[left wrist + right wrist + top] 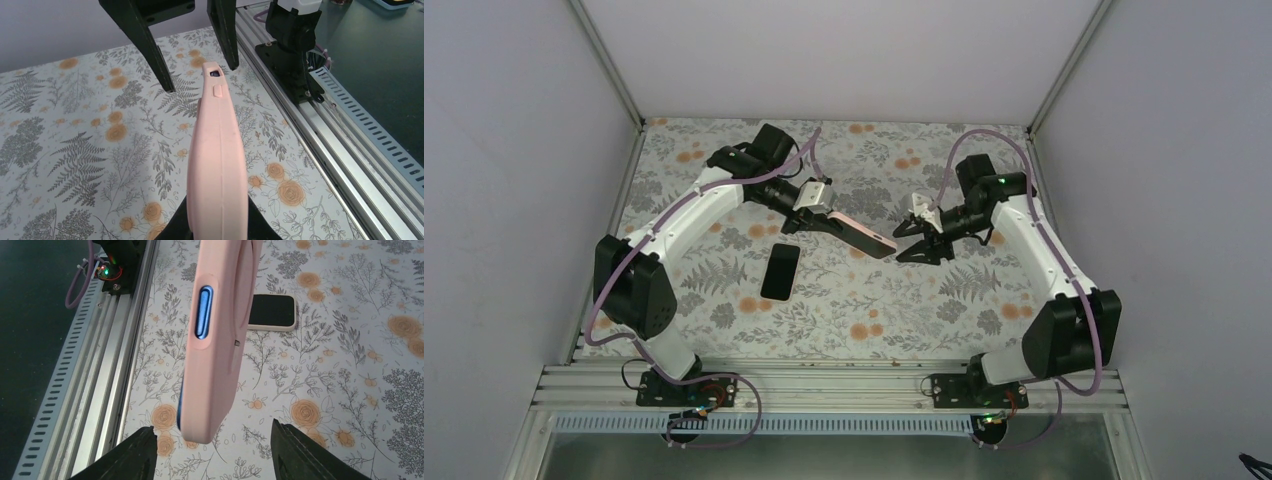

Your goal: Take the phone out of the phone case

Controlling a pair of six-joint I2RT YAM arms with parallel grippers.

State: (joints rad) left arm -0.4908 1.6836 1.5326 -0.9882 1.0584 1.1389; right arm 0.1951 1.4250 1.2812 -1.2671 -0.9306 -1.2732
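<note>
My left gripper (819, 222) is shut on one end of a pink phone case (864, 233) and holds it above the table, pointing toward the right arm. In the left wrist view the case (217, 150) stands edge-on between my fingers. In the right wrist view the case (220, 330) shows a blue oblong in a side cutout, and a blue phone edge (179, 410) shows along its left side. My right gripper (914, 243) is open, its jaws spread wide just short of the case's free end, not touching it (212, 432).
A black phone-shaped slab (780, 271) with a pale rim lies flat on the floral mat (924, 310) below the left gripper; it also shows in the right wrist view (270, 312). Aluminium rails (824, 385) run along the near edge.
</note>
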